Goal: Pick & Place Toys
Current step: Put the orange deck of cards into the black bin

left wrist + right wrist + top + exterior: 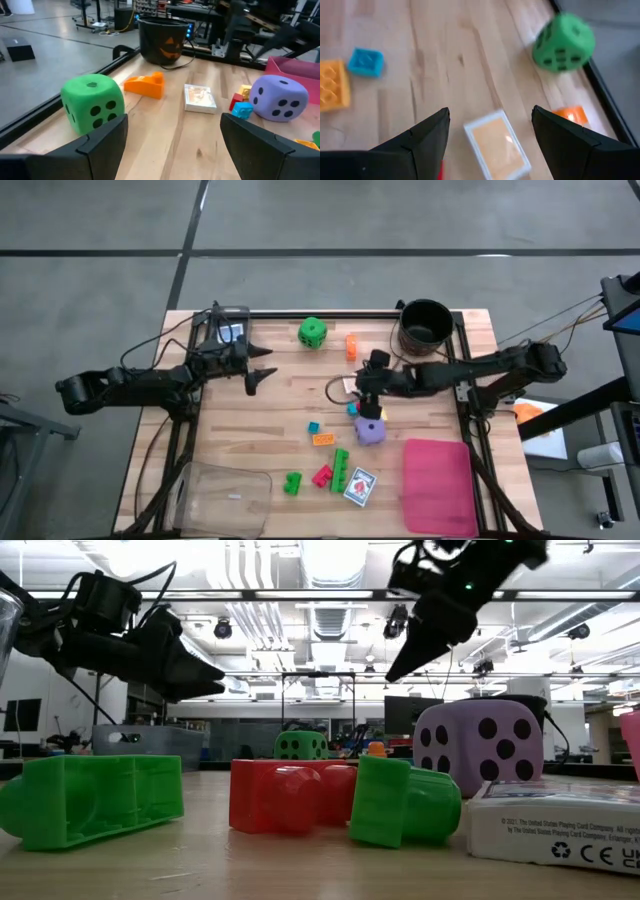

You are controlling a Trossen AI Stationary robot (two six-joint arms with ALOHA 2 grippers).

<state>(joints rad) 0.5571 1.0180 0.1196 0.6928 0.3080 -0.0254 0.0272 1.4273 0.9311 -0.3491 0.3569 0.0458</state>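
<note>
While both the left gripper [262, 368] and right gripper [367, 402] hang spread and empty, every toy, green die [312, 332] included, lies unsorted on the table [280, 415].

Overhead and table-level cameras both see the green die [312, 332]

Matt foam-like purple die [476, 744], glossy plastic green brick [92, 800], smooth wooden table [280, 405].
</note>
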